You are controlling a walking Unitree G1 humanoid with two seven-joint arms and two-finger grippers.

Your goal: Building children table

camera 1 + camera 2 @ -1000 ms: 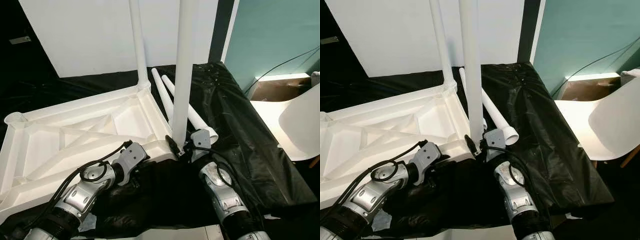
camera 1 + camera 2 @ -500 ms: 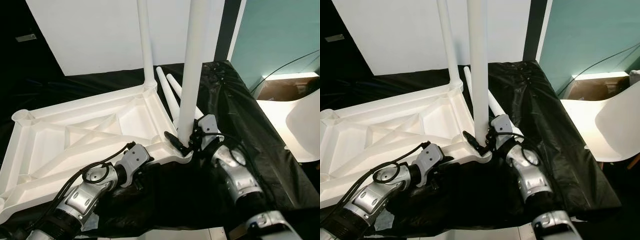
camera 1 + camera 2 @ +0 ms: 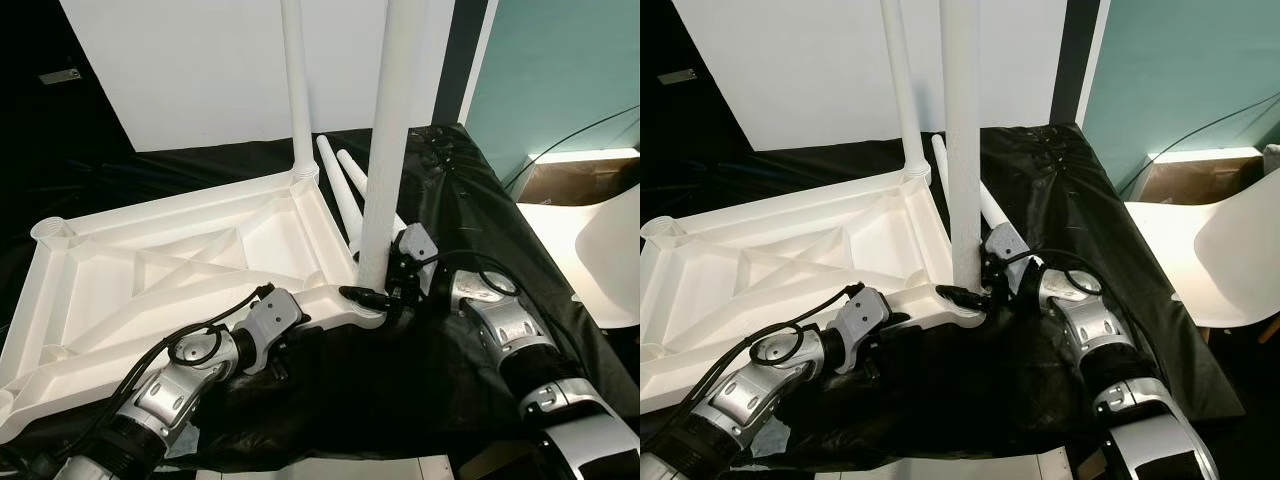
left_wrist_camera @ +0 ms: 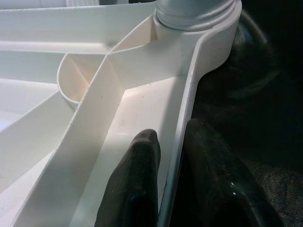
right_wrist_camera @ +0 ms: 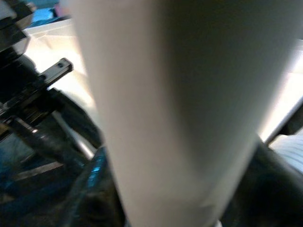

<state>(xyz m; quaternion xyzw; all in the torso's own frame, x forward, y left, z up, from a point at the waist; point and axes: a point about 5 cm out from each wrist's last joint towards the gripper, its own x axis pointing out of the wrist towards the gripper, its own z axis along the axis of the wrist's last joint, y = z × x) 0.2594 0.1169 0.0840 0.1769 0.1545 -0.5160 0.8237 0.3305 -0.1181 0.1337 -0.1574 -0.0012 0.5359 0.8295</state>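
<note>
Left fingers (image 4: 142, 179) pinch tabletop rim (image 4: 182, 142) | right fingers (image 3: 372, 296) clasp leg (image 3: 385, 150)

head stereo looking down, wrist views close

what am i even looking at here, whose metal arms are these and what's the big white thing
Those silver arms belong to a humanoid robot; two pictures come from cameras on its head, two from cameras on its wrists. The white thing is a child's table top, upside down on black sheeting. Two legs stand upright in its corners. The right gripper clasps the base of the near leg, and the left gripper pinches the table's rim. Two spare legs lie beside it, and a white chair stands to the right.
</note>
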